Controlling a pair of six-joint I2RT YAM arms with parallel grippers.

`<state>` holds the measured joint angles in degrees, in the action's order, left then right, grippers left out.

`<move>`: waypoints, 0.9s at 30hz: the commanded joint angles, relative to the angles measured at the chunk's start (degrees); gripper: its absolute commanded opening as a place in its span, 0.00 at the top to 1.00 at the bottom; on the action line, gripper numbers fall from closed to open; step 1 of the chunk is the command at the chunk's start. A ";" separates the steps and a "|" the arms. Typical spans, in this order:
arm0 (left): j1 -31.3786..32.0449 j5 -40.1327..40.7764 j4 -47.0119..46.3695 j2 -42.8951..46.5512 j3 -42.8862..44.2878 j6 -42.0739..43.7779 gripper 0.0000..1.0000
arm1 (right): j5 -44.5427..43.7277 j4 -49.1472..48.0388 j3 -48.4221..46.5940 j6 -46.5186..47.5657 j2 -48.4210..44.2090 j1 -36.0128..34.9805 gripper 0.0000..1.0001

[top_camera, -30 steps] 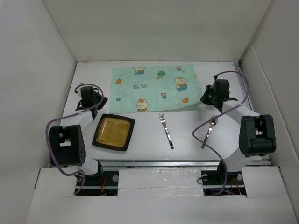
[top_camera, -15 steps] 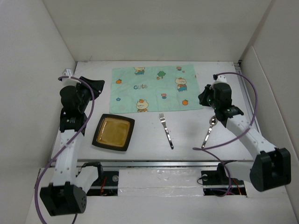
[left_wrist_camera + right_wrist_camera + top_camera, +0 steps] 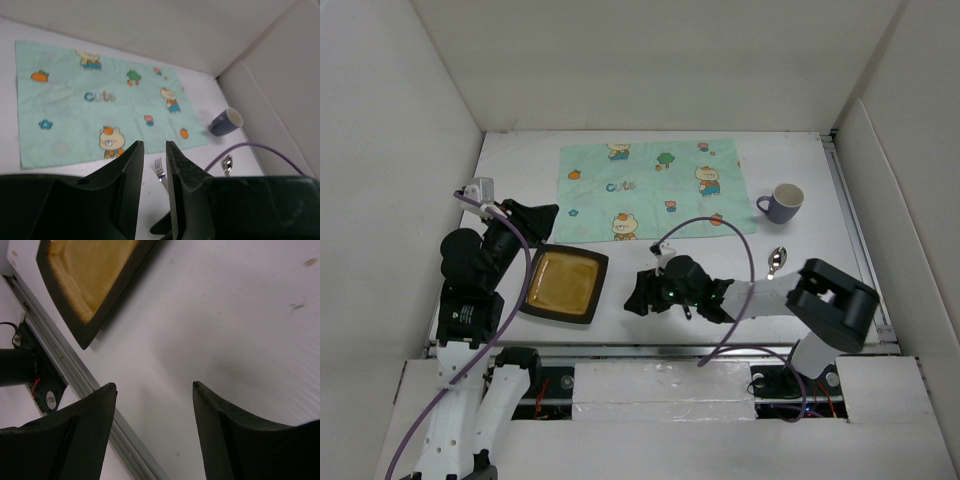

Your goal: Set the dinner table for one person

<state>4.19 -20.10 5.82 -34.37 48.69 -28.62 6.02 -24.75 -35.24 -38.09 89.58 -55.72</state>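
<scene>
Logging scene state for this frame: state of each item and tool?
placemat: flat, nothing on it
plate: upright, empty, off the placemat
cup: upright, beside the placemat
spoon: flat on table
fork: mostly hidden
left tool: nearly closed, empty
right tool: open, empty

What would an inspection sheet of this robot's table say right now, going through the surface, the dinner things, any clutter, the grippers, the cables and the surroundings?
Surface: white dinner table, matte.
Job's things: green placemat at the far side; square plate near left; purple mug right of the placemat; spoon near the mug; fork partly hidden.
Clutter: nothing seen.
Grippers: left gripper slightly open, holding nothing; right gripper open, low over the table beside the plate.
Cables: purple cable arcs over the table.
Surroundings: white walls on three sides.
</scene>
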 commanded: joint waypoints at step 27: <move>6.27 9.29 5.16 0.63 -1.14 5.42 0.78 | -4.70 -27.45 -17.93 -27.39 34.79 -3.34 0.86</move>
<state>10.17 -11.70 12.38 -33.89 45.58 -23.83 4.12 -50.89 -54.74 -66.08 123.81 -58.57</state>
